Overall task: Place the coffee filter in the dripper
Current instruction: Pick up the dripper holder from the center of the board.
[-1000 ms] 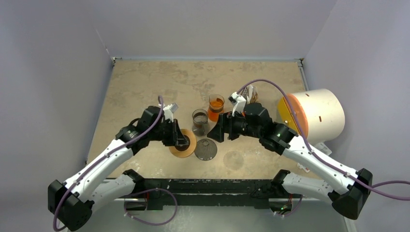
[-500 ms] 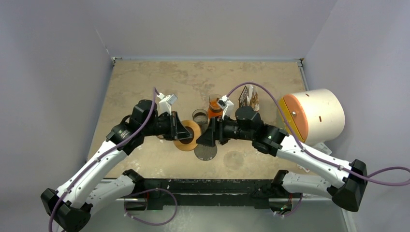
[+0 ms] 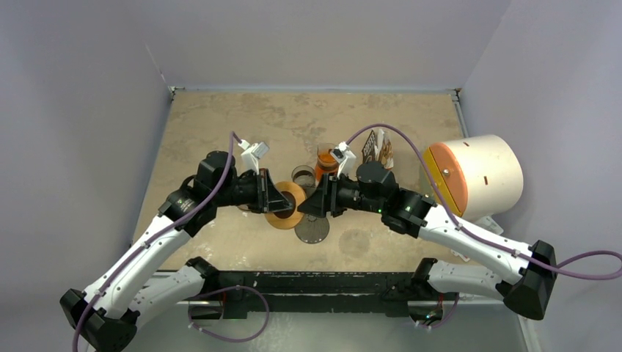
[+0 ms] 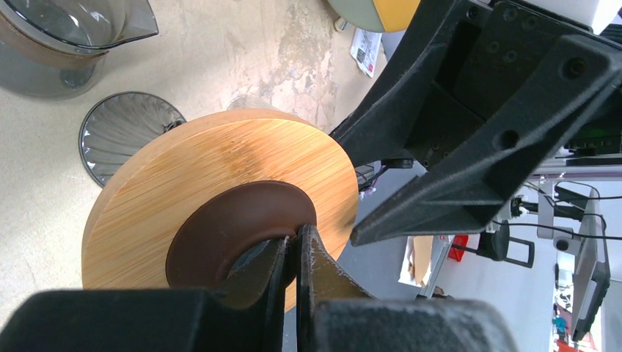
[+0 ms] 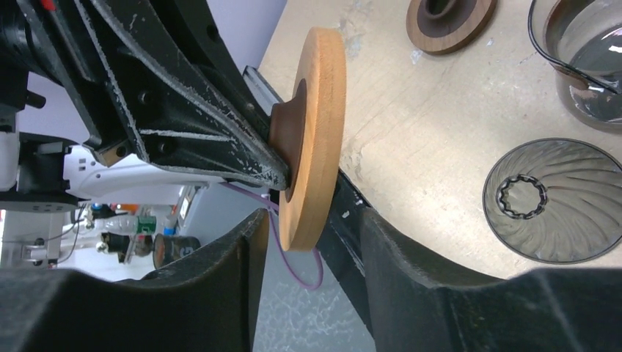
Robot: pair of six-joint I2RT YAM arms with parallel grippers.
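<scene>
My left gripper point(image 3: 275, 199) is shut on the brown collar point(image 4: 235, 220) of a round wooden dripper stand point(image 3: 284, 207) and holds it face up, slightly tilted, above the table. My right gripper point(image 3: 304, 207) is open, with its jaws either side of the stand's rim point(image 5: 315, 132) and not touching it. The dark ribbed glass dripper cone point(image 3: 312, 229) sits on the table just below both grippers; it also shows in the right wrist view point(image 5: 550, 198). A brown and white packet point(image 3: 378, 147) stands at the back. No loose filter shows.
A glass carafe point(image 3: 303, 176) and an orange-filled cup point(image 3: 326, 158) stand just behind the grippers. A white cylinder with an orange lid point(image 3: 477, 176) lies at the right. A second, darker wooden ring point(image 5: 447, 18) lies on the table near the carafe.
My left gripper lifted the wooden stand off the table and tilted it slightly. My right gripper moved left until its open jaws straddle the stand's rim.
</scene>
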